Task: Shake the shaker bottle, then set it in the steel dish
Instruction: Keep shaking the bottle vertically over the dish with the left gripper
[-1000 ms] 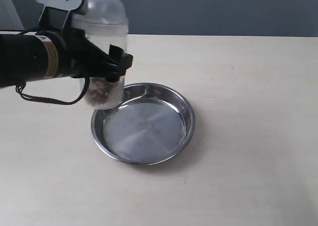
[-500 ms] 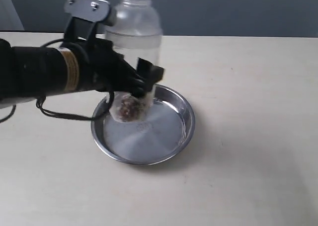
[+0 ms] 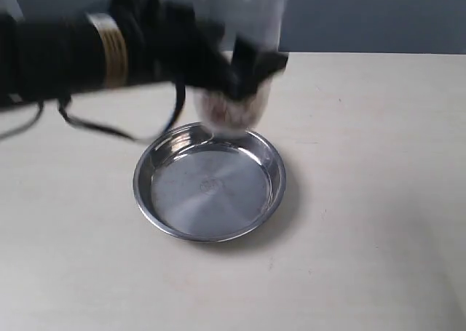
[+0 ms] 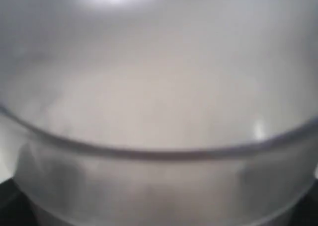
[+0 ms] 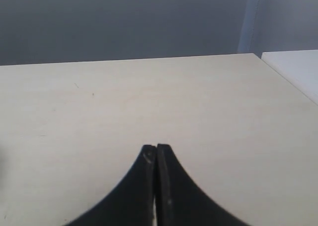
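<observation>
The shaker bottle (image 3: 240,62), frosted clear plastic with brownish beads near its base, hangs blurred in the air above the far rim of the steel dish (image 3: 271,189). My left gripper (image 3: 237,73) is shut on the bottle's body, its black arm reaching in from the left. In the left wrist view the bottle (image 4: 159,107) fills most of the picture, and the dark jaw tips show in the bottom corners. The round shiny dish lies flat on the table with nothing in it. My right gripper (image 5: 156,147) is shut on nothing over bare table, and it does not show in the exterior view.
A pale wooden tabletop (image 3: 364,164) stretches all around the dish. A grey wall (image 3: 364,14) stands behind the table's far edge. A loose black cable (image 3: 95,127) hangs under the left arm.
The left arm has carried the bottle to the right and upward, from beside the dish's left rim to above its far rim. Motion blur now smears the bottle and gripper.
</observation>
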Tool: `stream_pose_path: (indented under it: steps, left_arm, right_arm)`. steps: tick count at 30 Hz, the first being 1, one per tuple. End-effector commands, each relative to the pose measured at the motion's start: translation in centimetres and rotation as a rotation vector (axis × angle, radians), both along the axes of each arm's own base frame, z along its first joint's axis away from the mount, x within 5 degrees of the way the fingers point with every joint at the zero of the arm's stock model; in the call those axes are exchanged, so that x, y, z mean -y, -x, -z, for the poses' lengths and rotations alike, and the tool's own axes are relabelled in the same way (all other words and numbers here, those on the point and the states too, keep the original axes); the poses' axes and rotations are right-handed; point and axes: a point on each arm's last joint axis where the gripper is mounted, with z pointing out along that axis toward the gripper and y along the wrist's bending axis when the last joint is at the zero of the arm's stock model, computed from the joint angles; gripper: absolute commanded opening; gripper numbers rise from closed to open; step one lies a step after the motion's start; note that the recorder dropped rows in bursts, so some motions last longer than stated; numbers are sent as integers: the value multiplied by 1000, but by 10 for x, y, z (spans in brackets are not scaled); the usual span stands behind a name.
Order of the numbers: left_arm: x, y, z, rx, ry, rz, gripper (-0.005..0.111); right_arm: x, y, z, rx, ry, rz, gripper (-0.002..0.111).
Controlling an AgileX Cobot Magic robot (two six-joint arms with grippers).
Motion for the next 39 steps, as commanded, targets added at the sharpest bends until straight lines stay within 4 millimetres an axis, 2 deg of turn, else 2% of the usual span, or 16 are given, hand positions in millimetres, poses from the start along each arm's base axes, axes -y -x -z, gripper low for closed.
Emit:
stream_pose_path:
  steps: [1, 2, 3, 6, 7, 9, 10, 13, 15, 19, 20, 25, 30, 34, 36, 39]
  left_arm:
    - [5, 12, 1, -20, 6, 31, 0]
    - [7, 8, 45, -137, -77, 25, 0]
    - [8, 6, 48, -150, -76, 22, 0]
    - [3, 16, -56, 151, 101, 61, 0]
    - [3, 16, -46, 124, 83, 61, 0]
    - [5, 7, 32, -76, -83, 27, 0]
    - [5, 5, 33, -94, -77, 8, 0]
    - [4, 21, -41, 153, 56, 112, 0]
    - [1, 24, -52, 190, 61, 108, 0]
    - [6, 17, 57, -74, -162, 125, 0]
    - [5, 15, 61, -92, -172, 102, 0]
    - [3, 31, -33, 150, 73, 159, 0]
    - [-1, 8, 38, -58, -162, 4, 0]
    - [-4, 28, -53, 213, 47, 89, 0]
    - [-10, 32, -72, 267, 59, 63, 0]
    - [-8, 20, 8, -11, -52, -10, 0]
  right_arm:
    - [0, 0, -1, 16, 3, 4, -1]
    - [0, 0, -1, 16, 3, 4, -1]
    - [0, 0, -1, 16, 3, 4, -1]
    - [0, 0, -1, 16, 3, 4, -1]
    - [0, 0, -1, 16, 3, 4, -1]
    - [0, 0, -1, 16, 3, 4, -1]
    - [0, 0, -1, 16, 3, 4, -1]
    - [0, 0, -1, 16, 3, 4, -1]
    - [0, 0, -1, 16, 3, 4, -1]
    - [0, 0, -1, 16, 3, 4, -1]
    - [0, 0, -1, 16, 3, 4, -1]
    - [0, 0, -1, 16, 3, 4, -1]
    - [0, 0, -1, 16, 3, 4, -1]
    - [0, 0, -1, 16, 3, 4, -1]
    - [0, 0, -1, 16, 3, 4, -1]
    - [0, 0, -1, 16, 3, 4, -1]
